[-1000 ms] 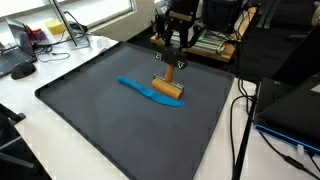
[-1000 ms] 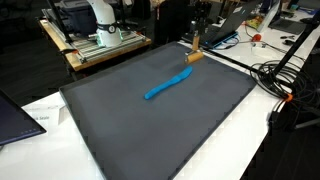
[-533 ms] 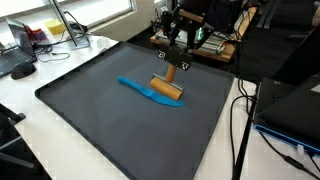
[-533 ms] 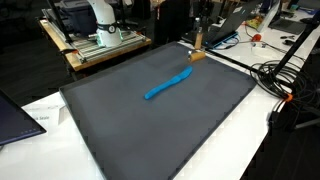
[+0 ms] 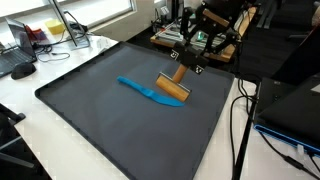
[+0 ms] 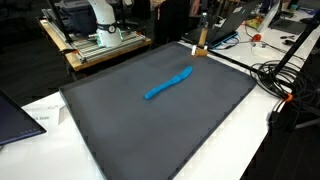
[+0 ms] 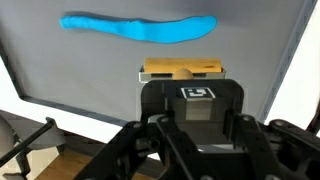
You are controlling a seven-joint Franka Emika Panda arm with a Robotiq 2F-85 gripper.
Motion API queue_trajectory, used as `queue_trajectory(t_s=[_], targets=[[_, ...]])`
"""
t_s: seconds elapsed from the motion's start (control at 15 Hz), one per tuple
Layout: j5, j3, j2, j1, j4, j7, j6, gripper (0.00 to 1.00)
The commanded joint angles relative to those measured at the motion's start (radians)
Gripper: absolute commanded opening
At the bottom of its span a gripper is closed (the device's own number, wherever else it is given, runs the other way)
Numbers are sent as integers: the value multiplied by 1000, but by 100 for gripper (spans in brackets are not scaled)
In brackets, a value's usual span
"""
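Wooden roller | claw clamped on handle | wrist view hides handle

On the worktop, a mat. Flat on the mat, near its middle, a knife. Beyond one end of the knife, close to the mat's edge, a handled roller, handle uppermost, apart from the knife.

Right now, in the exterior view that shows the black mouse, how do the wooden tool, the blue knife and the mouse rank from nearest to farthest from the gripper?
1. Wooden tool: held by its handle in the gripper, near the mat's far edge.
2. Blue knife: on the mat, beside the tool's head.
3. Black mouse: off the mat, at the picture's left edge.
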Motion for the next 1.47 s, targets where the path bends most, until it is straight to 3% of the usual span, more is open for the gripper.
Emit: queue_trajectory(t_s=[0.0,0.27,0.6,0.93,1.4], targets=[[75,-11,69,1,125,-41,-77,22],[206,-34,71,-46,135,-124,-41,22],[375,-71,14,-142,54,-293,38,22],[499,-84,-91,-249,-89,-649,227,22],[510,-118,-262,-324,-235,-1175,199,22]])
